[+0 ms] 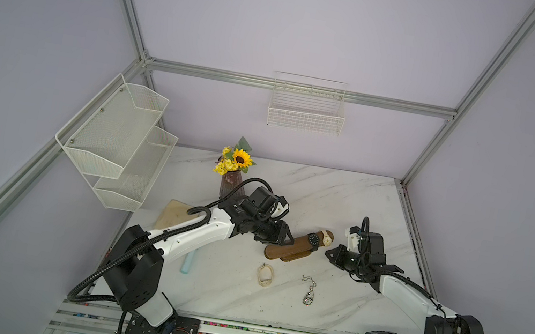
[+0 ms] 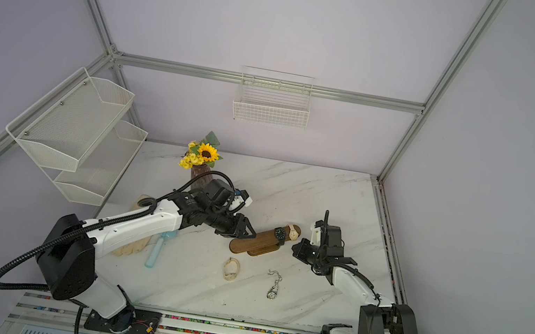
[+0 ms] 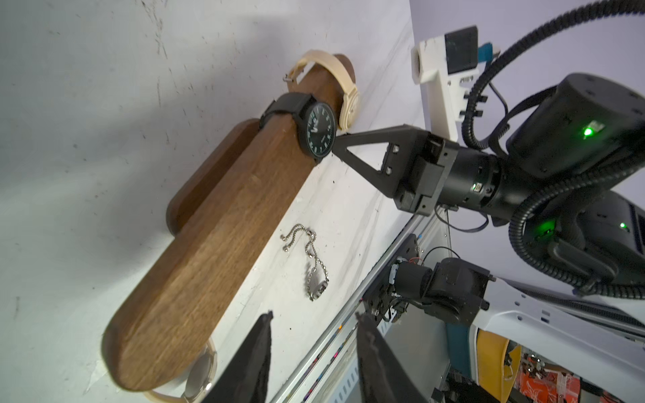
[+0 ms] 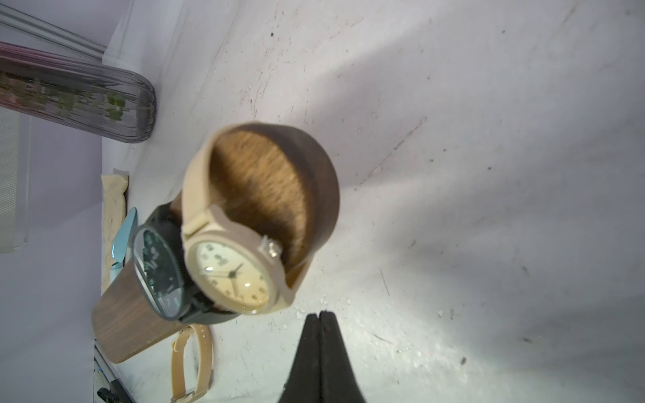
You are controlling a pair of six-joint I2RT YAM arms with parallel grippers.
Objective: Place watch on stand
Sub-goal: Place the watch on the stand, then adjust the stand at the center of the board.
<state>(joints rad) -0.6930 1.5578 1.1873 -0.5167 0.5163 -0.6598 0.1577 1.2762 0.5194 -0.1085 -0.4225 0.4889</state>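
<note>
Smooth dark wooden stand (image 1: 293,248) near mid frame on marbled table (image 1: 344,203), round black watch (image 1: 312,238) and cream watch (image 1: 327,238) looped round its upper right end, left pincer (image 3: 314,315) spread apart, right pincer (image 4: 321,314) clenched empty.

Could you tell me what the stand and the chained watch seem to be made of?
The stand: wood, dark brown with a matte finish; its grain shows clearly. The chained watch: probably metal, silvery and shiny, with a chain of small links.
</note>
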